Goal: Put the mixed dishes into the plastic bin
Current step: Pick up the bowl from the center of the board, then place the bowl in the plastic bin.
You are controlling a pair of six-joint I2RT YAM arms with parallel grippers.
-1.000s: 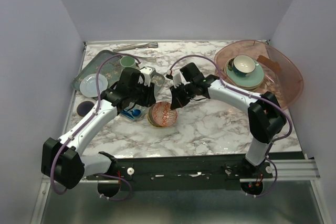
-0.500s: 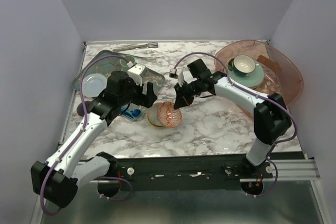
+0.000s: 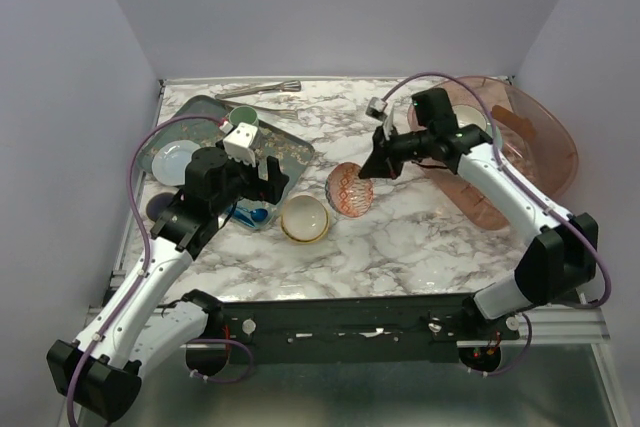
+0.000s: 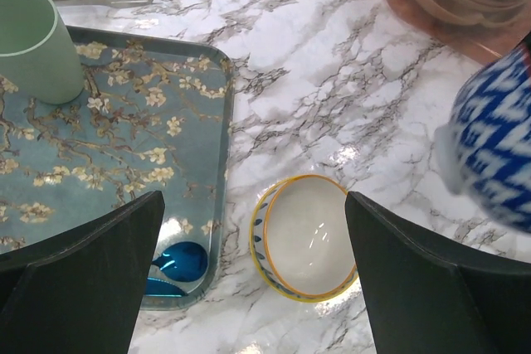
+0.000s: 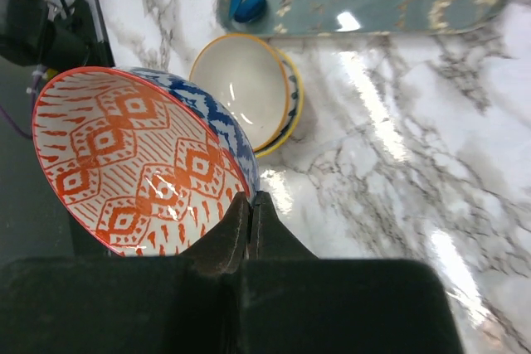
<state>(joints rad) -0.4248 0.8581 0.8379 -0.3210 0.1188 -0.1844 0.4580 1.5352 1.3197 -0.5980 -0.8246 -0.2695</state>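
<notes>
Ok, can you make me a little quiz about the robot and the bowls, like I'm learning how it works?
1. True or false: the right gripper is pinching the rim of the orange-patterned bowl and holding it off the table.
2. Which one sits on the floral tray? A. a green cup B. a pink plate C. a banana
3. Fill in the word: the left gripper, near the yellow-rimmed bowl on the table, holds nothing and its jaws are ____.

Key: 1 true; 2 A; 3 open.
</notes>
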